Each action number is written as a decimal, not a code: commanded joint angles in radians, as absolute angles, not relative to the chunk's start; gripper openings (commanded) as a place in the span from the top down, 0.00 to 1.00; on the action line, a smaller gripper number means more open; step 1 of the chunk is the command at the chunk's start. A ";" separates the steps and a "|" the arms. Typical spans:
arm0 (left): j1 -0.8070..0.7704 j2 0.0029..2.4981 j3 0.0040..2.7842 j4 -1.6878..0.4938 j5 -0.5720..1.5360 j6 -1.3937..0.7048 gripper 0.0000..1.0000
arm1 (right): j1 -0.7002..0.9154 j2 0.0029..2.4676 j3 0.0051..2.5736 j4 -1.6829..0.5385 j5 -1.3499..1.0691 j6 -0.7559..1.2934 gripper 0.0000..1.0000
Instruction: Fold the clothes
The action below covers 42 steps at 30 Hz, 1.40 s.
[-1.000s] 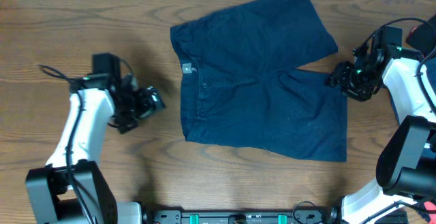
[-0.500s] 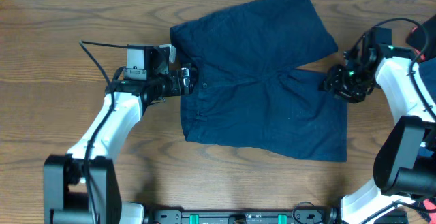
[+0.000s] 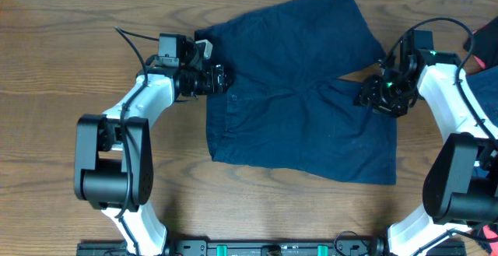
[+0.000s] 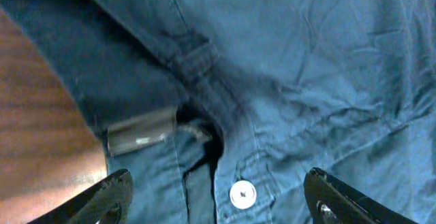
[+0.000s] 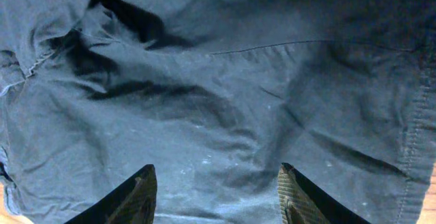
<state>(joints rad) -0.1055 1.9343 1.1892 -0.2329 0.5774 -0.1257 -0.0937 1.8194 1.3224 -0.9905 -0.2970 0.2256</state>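
Note:
The dark navy shorts (image 3: 296, 85) lie spread flat on the wooden table, waistband to the left, two legs to the right. My left gripper (image 3: 220, 79) is open over the waistband; in the left wrist view its fingers (image 4: 218, 203) straddle the fly with a silver button (image 4: 243, 194) and a label (image 4: 139, 133). My right gripper (image 3: 364, 96) is open over the hem end of the near leg, close to the crotch split; the right wrist view shows only navy cloth (image 5: 225, 101) between its open fingers (image 5: 216, 197).
The wooden table (image 3: 62, 54) surrounds the shorts on all sides. The table's far edge runs just behind the upper leg. A red-and-white object (image 3: 486, 46) sits at the far right edge.
My left arm has swung from the left of the table up onto the waistband. My right gripper has moved left from the hem edge onto the near leg.

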 commanded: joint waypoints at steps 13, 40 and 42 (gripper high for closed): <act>-0.193 2.048 1.209 -0.162 0.591 -0.101 0.48 | -0.084 1.818 1.325 -0.999 -0.307 0.212 0.45; -0.163 1.973 1.209 -0.176 0.668 -0.119 0.94 | -0.084 1.818 1.325 -0.999 -0.279 0.208 0.45; -0.138 1.917 1.209 -0.206 0.670 -0.125 0.94 | -0.084 1.818 1.325 -0.991 -0.250 0.209 0.45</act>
